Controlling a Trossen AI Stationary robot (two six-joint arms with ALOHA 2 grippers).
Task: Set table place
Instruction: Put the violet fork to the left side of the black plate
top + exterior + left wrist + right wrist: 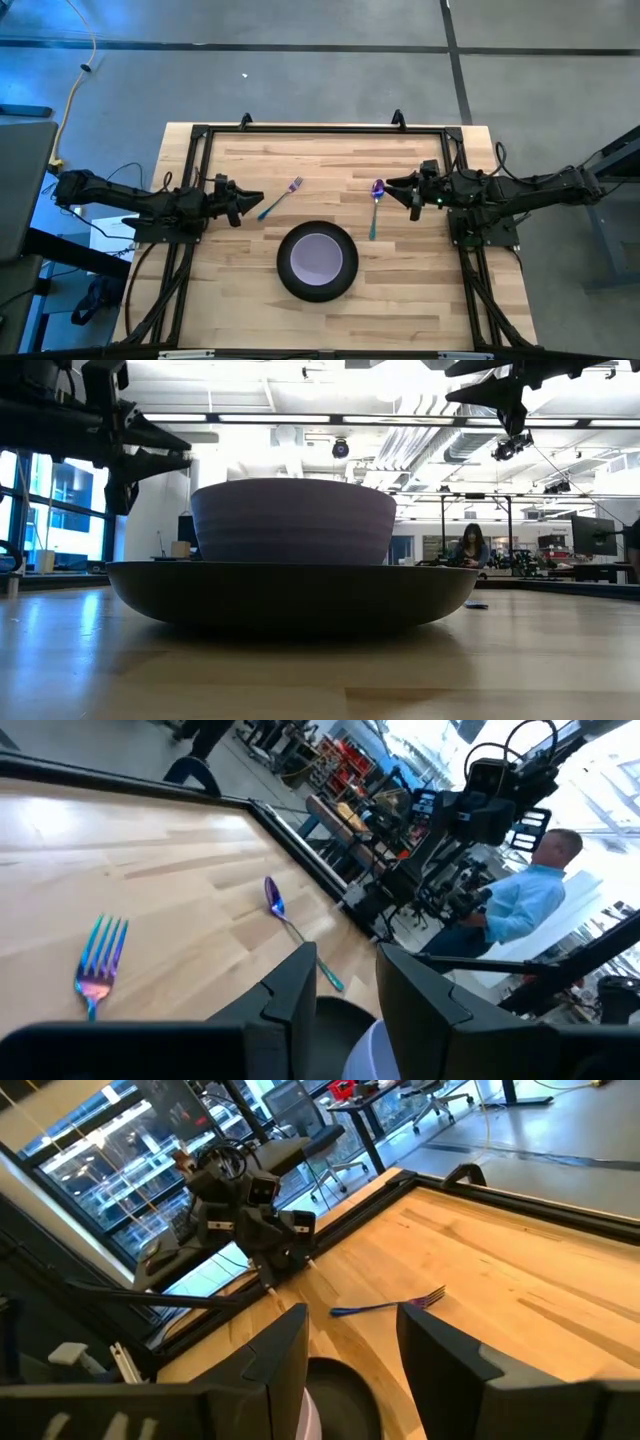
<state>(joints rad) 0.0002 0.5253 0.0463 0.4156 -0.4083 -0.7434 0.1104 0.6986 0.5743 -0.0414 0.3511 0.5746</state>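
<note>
A round black plate [285,272] lies on the table [420,300] near its middle, and a lavender bowl [317,257] sits in it. The low view shows the bowl [293,520] upright in the plate [290,595]. A purple-and-teal fork [281,198] lies flat left of the plate's far side, and a matching spoon [375,207] lies flat to its right. My left gripper [252,199] hovers open just left of the fork's handle end. My right gripper [397,187] hovers open just right of the spoon's bowl end. Neither touches anything.
A black rail frame [320,130] edges the table; both arm bases stand at its left and right sides. Bare wood lies on the near side of the plate. A person [520,900] shows behind the right arm, and another [470,545] sits in the room beyond the table.
</note>
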